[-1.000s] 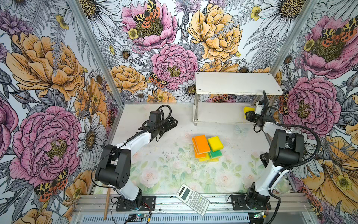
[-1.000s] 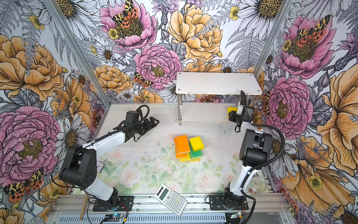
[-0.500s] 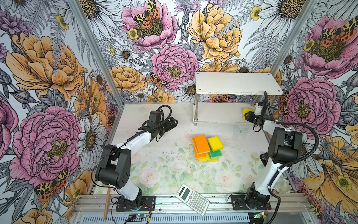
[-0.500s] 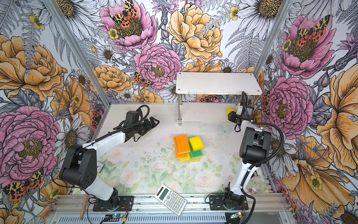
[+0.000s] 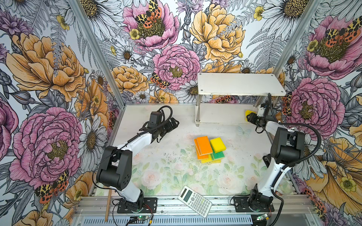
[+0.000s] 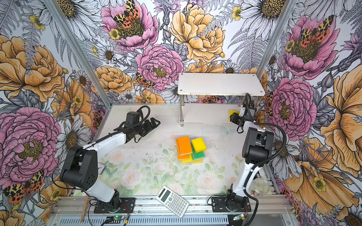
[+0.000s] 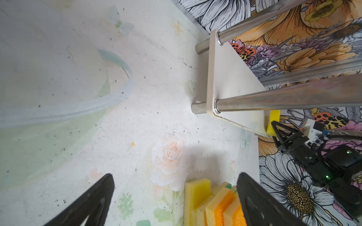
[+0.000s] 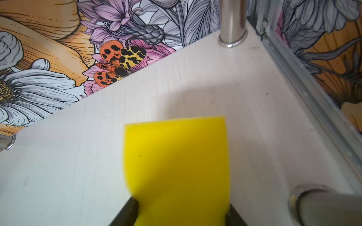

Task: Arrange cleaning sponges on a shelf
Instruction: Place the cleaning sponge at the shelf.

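Right wrist view: right end effector (image 8: 180, 213) pinching yellow sponge (image 8: 176, 160) by its sides over the shelf (image 8: 78, 156) lower board, near a corner post (image 8: 232, 23); in a top view, left end effector (image 5: 174, 125) spread wide, empty, above worktop (image 5: 166, 166), sponge pile (image 5: 209, 148) mid-worktop, apart from shelf.

A flower-printed table (image 5: 170, 172) carries a white two-board shelf (image 5: 239, 84) in its far right corner, a pile of sponges (image 5: 209, 148) near the middle and a calculator (image 5: 195, 198) at the front edge, partly over the metal rail (image 5: 221, 204). A yellow sponge (image 5: 249, 113) is at the right end of the lower board (image 5: 221, 115); whether it rests there is unclear.
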Motion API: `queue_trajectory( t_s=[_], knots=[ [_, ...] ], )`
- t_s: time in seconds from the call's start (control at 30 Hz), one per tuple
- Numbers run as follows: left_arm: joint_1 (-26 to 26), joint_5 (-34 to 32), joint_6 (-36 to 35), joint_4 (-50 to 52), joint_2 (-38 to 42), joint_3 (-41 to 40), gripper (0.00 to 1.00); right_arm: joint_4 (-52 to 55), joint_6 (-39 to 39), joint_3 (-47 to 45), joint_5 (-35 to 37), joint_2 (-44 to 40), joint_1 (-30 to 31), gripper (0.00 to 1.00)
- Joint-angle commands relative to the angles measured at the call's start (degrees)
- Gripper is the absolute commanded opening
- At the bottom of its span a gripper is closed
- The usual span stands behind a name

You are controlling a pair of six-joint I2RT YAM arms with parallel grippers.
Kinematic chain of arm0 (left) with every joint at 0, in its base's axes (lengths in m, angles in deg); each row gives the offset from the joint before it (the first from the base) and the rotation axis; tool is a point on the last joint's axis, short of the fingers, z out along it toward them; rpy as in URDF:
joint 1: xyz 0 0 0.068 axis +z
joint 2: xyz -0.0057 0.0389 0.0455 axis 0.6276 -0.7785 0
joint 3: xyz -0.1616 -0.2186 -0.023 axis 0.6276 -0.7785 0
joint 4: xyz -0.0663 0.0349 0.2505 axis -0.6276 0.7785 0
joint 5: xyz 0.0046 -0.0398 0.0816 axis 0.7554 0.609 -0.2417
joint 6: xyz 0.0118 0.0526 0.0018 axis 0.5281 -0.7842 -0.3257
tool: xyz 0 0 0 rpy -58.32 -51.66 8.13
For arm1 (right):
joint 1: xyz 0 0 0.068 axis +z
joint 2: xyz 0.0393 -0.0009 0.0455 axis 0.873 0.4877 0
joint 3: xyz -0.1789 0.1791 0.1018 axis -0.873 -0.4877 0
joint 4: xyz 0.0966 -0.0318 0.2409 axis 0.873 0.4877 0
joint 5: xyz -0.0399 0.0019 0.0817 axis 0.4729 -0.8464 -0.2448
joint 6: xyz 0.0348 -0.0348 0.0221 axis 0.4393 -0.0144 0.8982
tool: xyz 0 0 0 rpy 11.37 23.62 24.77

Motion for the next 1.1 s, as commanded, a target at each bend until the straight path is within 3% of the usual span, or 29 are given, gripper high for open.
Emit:
queue_trajectory(
  t_s=[0.0,0.67,0.8,1.07],
  knots=[
    [0.9,1.5,-0.4,-0.3,1.0,0.6,0.99,0.5,0.4,2.1,-0.7,1.5,0.2,0.56],
    [1.0,1.6,-0.5,-0.2,2.0,-0.3,0.99,1.5,-2.8,2.0,1.6,-1.5,0.5,0.72],
    [0.9,1.5,-0.5,-0.2,2.0,-0.5,0.99,1.7,-3.3,2.2,1.0,-1.5,0.5,0.8],
    [0.8,1.5,-0.4,-0.2,2.0,-0.5,0.99,1.7,-3.7,2.0,0.5,-2.3,0.6,0.83]
  ],
)
